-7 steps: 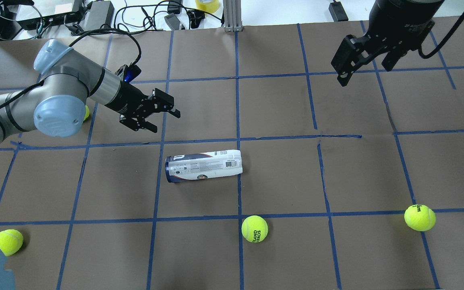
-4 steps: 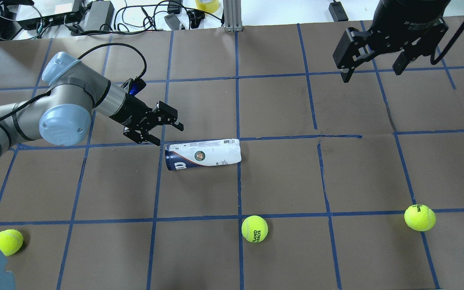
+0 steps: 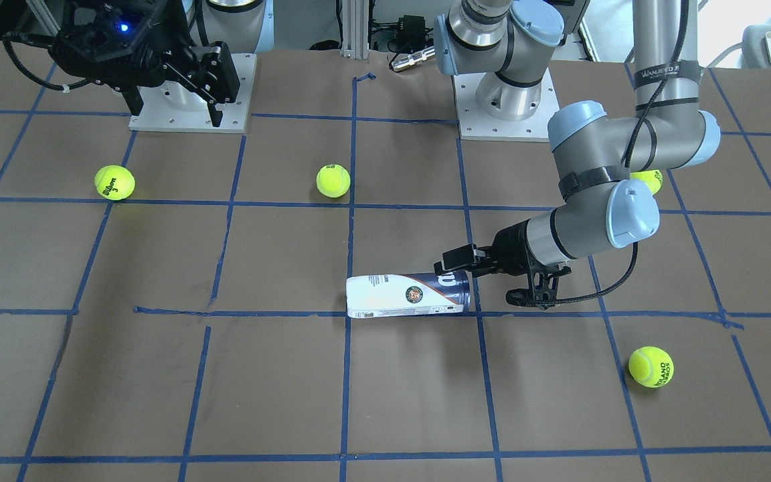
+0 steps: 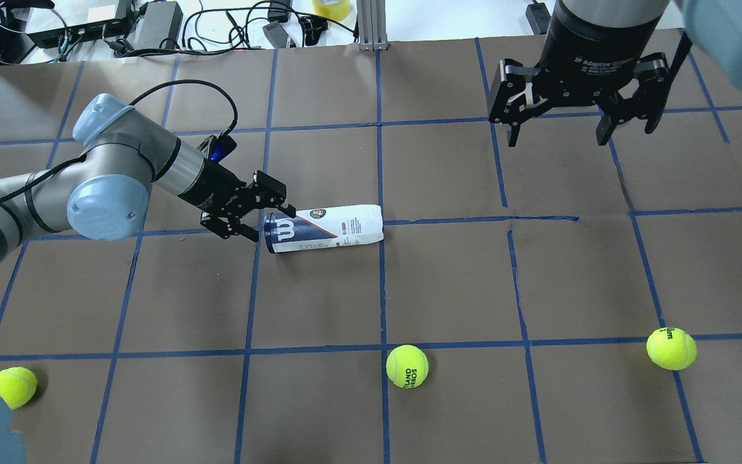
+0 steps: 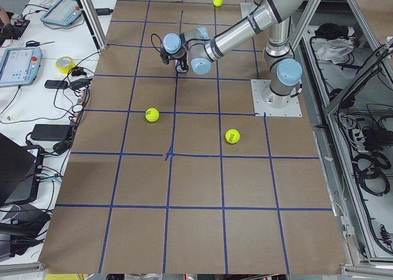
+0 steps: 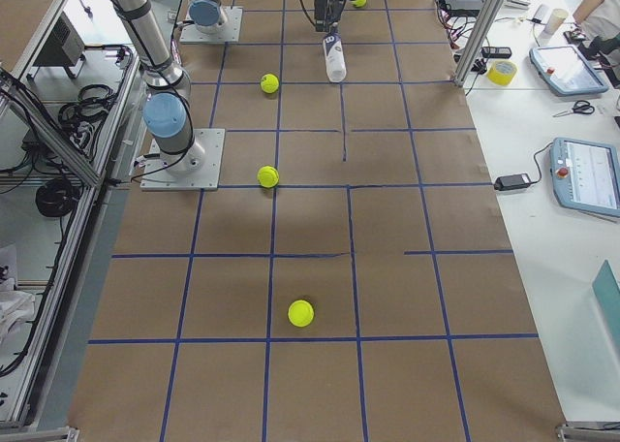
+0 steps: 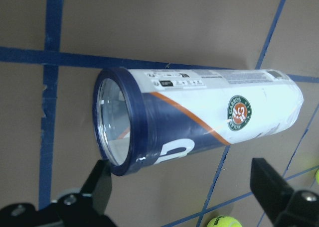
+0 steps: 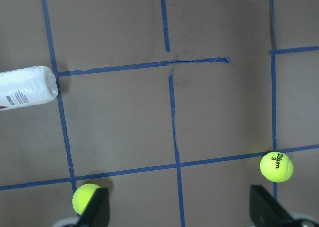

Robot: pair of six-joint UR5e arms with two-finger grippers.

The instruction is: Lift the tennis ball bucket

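The tennis ball bucket (image 4: 329,228) lies on its side on the brown table, navy end towards my left arm, white end to the right. It also shows in the front view (image 3: 407,295), the left wrist view (image 7: 199,118) and the right wrist view (image 8: 25,87). My left gripper (image 4: 272,223) is open and low at the navy end; its fingertips have not yet reached the rim. In the left wrist view (image 7: 183,187) the can lies just beyond the fingers (image 7: 97,187). My right gripper (image 4: 558,132) is open, empty and high over the far right of the table.
Tennis balls lie at the near edge (image 4: 407,366), near right (image 4: 671,348) and near left (image 4: 13,386). Another (image 3: 646,179) is partly hidden behind my left arm. Blue tape lines grid the table. Cables and boxes (image 4: 87,26) lie beyond the far edge.
The bucket has rolled away from the robot, towards the far side, so the W logo now faces up. My left gripper moved right and lower to its navy end. My right gripper shifted left and turned.
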